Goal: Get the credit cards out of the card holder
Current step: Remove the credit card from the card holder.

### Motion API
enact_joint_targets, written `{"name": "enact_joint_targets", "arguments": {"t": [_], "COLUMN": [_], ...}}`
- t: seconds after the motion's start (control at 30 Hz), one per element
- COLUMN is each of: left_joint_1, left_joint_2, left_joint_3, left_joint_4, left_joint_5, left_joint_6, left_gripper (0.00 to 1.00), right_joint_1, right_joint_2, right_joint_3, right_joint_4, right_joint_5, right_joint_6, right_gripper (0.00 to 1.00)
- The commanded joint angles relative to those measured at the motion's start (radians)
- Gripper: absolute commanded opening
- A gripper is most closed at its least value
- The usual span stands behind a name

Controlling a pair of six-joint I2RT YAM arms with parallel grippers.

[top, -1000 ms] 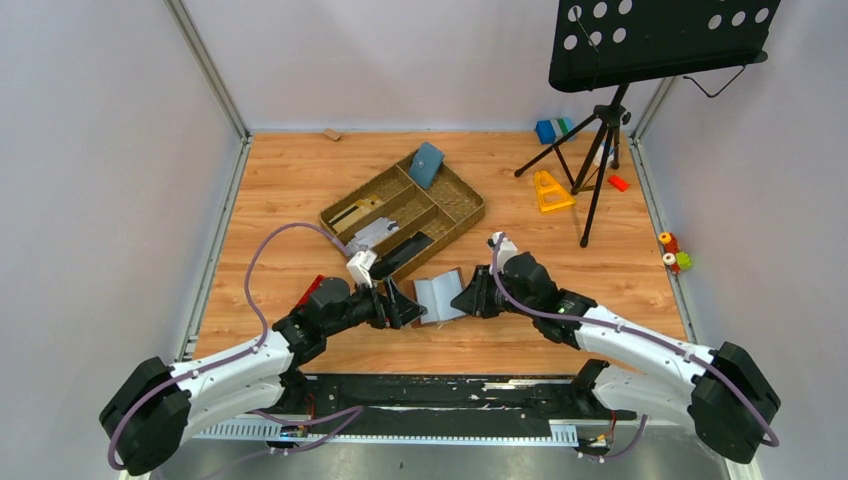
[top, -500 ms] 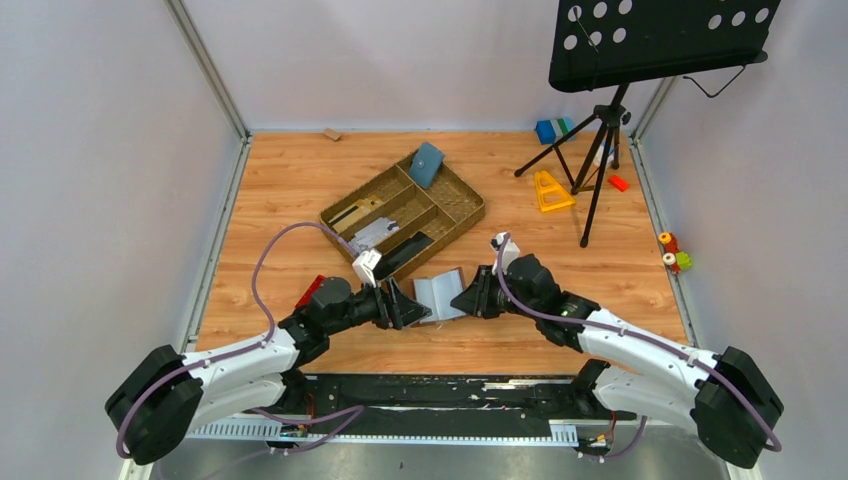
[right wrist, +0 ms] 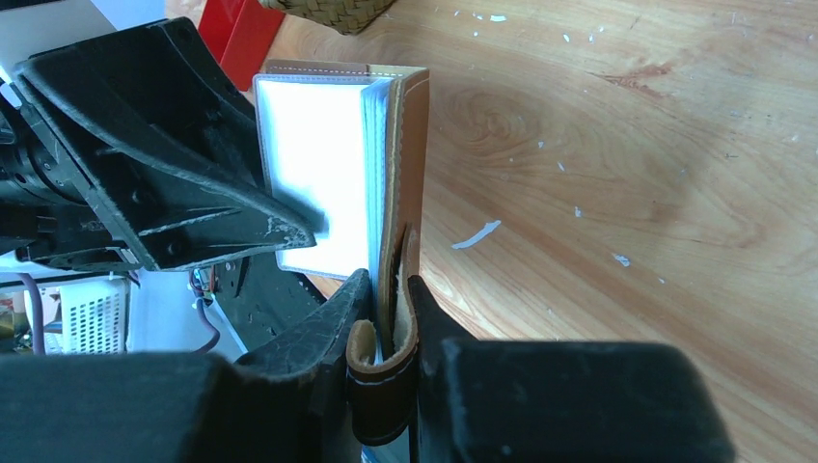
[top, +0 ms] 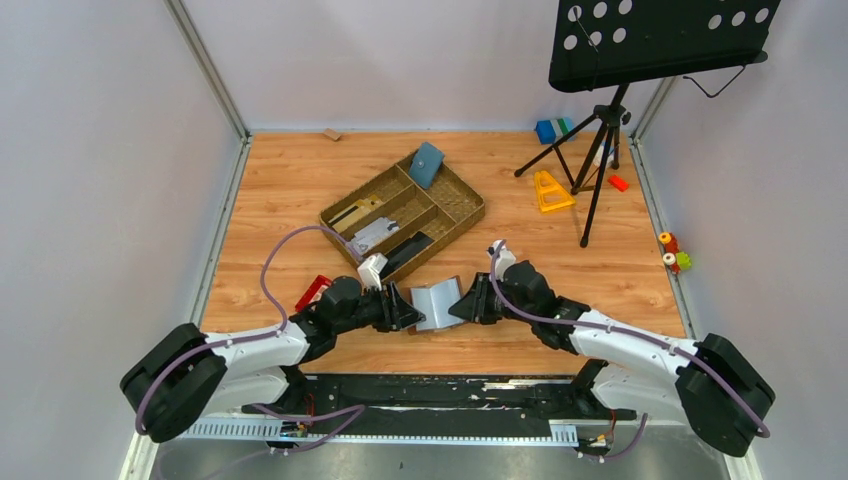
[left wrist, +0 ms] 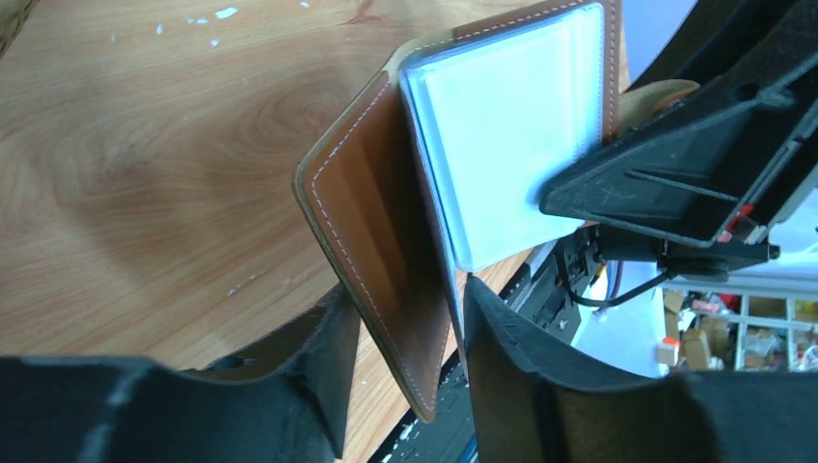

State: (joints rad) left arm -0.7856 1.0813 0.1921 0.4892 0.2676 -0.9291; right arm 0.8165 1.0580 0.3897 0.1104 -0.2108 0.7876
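ok so the card holder (top: 437, 303) is propped open like a book between the two arms, over the wooden surface (top: 290, 180), near its front edge and just in front of the woven tray (top: 468, 212); right gripper (right wrist: 389, 283) has its jaws clamped tight on one brown cover, down by the tab (right wrist: 381, 391); left gripper (left wrist: 410, 294) jaws straddle the other cover, honestly can't tell if they're pinching it; shiny clear sleeves (left wrist: 502, 125) fan out in the middle

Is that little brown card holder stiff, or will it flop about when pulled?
Probably semi-stiff: the card holder stands open like a book with the right gripper pinching one cover. Its clear sleeves look glossy, so likely slippery. The covers splay apart, so the spine probably hinges freely.
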Motion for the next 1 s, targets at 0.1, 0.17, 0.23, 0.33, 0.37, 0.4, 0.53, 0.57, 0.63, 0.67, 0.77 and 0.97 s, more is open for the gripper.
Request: {"name": "enact_joint_targets", "arguments": {"t": [0.1, 0.17, 0.23, 0.33, 0.37, 0.4, 0.53, 0.57, 0.63, 0.67, 0.77, 0.97], "left_joint_1": [-0.003, -0.003, -0.004, -0.003, -0.003, -0.003, -0.003, -0.003, -0.003, -0.004, -0.003, -0.003], "left_joint_2": [0.044, 0.046, 0.055, 0.079, 0.089, 0.100, 0.142, 0.149, 0.155, 0.156, 0.156, 0.165], "left_joint_3": [0.047, 0.062, 0.087, 0.114, 0.118, 0.123, 0.167, 0.181, 0.196, 0.201, 0.223, 0.270], "left_joint_4": [0.042, -0.004, -0.074, -0.145, -0.155, -0.162, -0.226, -0.242, -0.263, -0.270, -0.306, -0.382], "left_joint_5": [-0.031, -0.035, -0.037, -0.026, -0.020, -0.013, 0.000, 0.002, 0.003, 0.006, 0.004, -0.002], "left_joint_6": [0.022, 0.040, 0.069, 0.111, 0.125, 0.135, 0.187, 0.197, 0.215, 0.226, 0.261, 0.324], "left_gripper": [0.25, 0.11, 0.02, 0.00, 0.00, 0.00, 0.00, 0.00, 0.00, 0.00, 0.00, 0.00], "right_joint_1": [-0.002, -0.003, -0.002, -0.002, -0.002, -0.002, -0.003, -0.003, -0.003, -0.003, -0.010, -0.065], "right_joint_2": [0.043, 0.058, 0.075, 0.106, 0.116, 0.126, 0.158, 0.163, 0.171, 0.174, 0.182, 0.167], "right_joint_3": [-0.008, -0.010, -0.016, -0.028, -0.032, -0.032, -0.024, -0.023, -0.021, -0.015, 0.038, 0.047], "right_joint_4": [0.096, 0.094, 0.101, 0.130, 0.136, 0.138, 0.134, 0.133, 0.130, 0.118, 0.021, -0.024], "right_joint_5": [0.008, 0.013, 0.013, 0.003, 0.002, 0.002, -0.002, -0.003, -0.007, -0.007, 0.010, -0.014], "right_joint_6": [0.005, 0.001, -0.001, 0.005, 0.005, 0.002, -0.013, -0.014, -0.023, -0.033, -0.105, -0.156], "right_gripper": [0.06, 0.11, 0.14, 0.21, 0.22, 0.22, 0.22, 0.22, 0.22, 0.23, 0.25, 0.54]}}
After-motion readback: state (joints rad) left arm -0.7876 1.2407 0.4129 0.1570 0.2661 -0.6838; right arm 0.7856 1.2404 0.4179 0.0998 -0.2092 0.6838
